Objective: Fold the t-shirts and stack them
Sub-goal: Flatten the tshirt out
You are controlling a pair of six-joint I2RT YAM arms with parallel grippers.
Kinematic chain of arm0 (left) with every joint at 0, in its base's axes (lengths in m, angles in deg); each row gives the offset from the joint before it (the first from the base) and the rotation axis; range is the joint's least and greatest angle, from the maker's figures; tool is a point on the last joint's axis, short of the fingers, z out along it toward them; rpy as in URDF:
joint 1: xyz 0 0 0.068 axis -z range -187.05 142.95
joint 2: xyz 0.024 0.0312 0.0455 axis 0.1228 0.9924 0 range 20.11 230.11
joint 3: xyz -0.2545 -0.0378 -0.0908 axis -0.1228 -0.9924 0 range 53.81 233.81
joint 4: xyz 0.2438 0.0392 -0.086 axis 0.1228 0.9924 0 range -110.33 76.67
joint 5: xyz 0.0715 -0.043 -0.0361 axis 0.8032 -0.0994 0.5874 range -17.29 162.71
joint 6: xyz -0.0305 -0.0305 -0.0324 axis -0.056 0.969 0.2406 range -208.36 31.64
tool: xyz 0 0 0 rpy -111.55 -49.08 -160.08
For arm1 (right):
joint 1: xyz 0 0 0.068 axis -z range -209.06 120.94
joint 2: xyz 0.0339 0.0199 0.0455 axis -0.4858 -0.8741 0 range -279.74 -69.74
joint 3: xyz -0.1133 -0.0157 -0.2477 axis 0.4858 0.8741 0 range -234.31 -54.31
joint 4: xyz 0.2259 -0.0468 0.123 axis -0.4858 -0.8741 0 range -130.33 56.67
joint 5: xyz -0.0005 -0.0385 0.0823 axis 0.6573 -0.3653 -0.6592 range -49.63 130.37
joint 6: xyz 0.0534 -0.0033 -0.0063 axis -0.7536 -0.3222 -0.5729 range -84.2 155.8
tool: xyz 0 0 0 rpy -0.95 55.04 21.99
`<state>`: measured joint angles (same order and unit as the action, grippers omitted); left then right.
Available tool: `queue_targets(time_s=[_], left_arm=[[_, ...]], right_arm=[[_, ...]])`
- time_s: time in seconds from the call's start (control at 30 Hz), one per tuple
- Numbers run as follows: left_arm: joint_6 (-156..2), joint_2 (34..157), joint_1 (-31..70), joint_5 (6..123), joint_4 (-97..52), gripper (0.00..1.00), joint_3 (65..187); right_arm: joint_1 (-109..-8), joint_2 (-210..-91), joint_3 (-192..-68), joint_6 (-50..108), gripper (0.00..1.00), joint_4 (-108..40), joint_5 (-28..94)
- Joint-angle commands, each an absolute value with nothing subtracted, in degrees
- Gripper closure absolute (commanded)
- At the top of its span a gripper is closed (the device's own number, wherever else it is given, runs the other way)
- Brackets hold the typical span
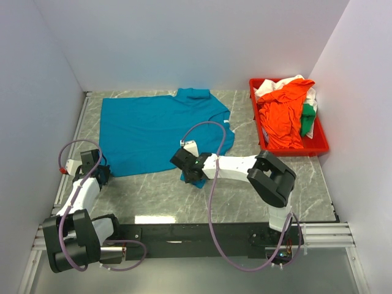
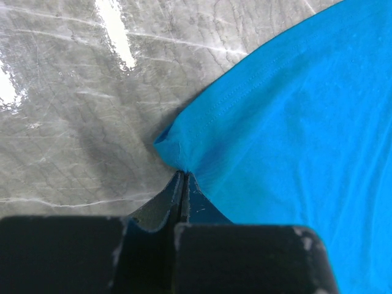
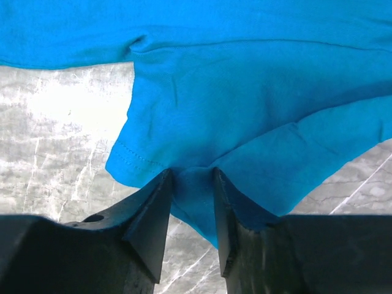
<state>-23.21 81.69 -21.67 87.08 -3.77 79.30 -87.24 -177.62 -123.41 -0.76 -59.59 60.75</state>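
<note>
A teal-blue t-shirt [image 1: 153,131] lies spread flat on the marble table. My left gripper [image 1: 101,174] is at its near left corner. In the left wrist view the jaws [image 2: 182,176] are shut tight on that corner of the teal shirt [image 2: 294,122]. My right gripper [image 1: 191,174] is at the shirt's near right sleeve. In the right wrist view its jaws [image 3: 191,173] stand a little apart with a bunch of the teal cloth [image 3: 245,110] loose between them, lying on the table. Orange [image 1: 285,116], white [image 1: 293,82] and green [image 1: 308,119] shirts lie heaped in the tray.
A red plastic tray [image 1: 294,151] stands at the back right against the right wall. White walls close in the table on the left, back and right. Bare marble [image 1: 159,196] lies between the shirt and the arm bases.
</note>
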Motion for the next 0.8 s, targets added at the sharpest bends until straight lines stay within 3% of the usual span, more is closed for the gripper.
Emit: queue_targets(time_s=[0.0, 0.2, 0.63, 0.67, 0.77], left_arm=[[-24.3, 80.3, -21.9, 87.3, -5.1, 0.99, 79.0], [-24.3, 80.0, -21.9, 87.6, -4.9, 0.99, 79.0], [-24.3, 79.6, -21.9, 88.2, -4.7, 0.99, 79.1], [-24.3, 79.6, -21.9, 88.3, -4.6, 0.99, 79.2], [-24.4, 79.4, -22.0, 88.3, -4.5, 0.99, 79.2]], right_arm=[[-87.9, -178.0, -125.0, -0.9, 0.61, -59.8, 62.0], [-87.7, -174.3, -122.3, -2.0, 0.74, -59.8, 62.9], [-87.4, -166.6, -115.5, -3.3, 0.76, -57.2, 59.5], [-87.3, -166.3, -114.8, -3.4, 0.82, -57.1, 59.4], [-87.1, -165.0, -112.9, -4.0, 0.82, -56.4, 59.0]])
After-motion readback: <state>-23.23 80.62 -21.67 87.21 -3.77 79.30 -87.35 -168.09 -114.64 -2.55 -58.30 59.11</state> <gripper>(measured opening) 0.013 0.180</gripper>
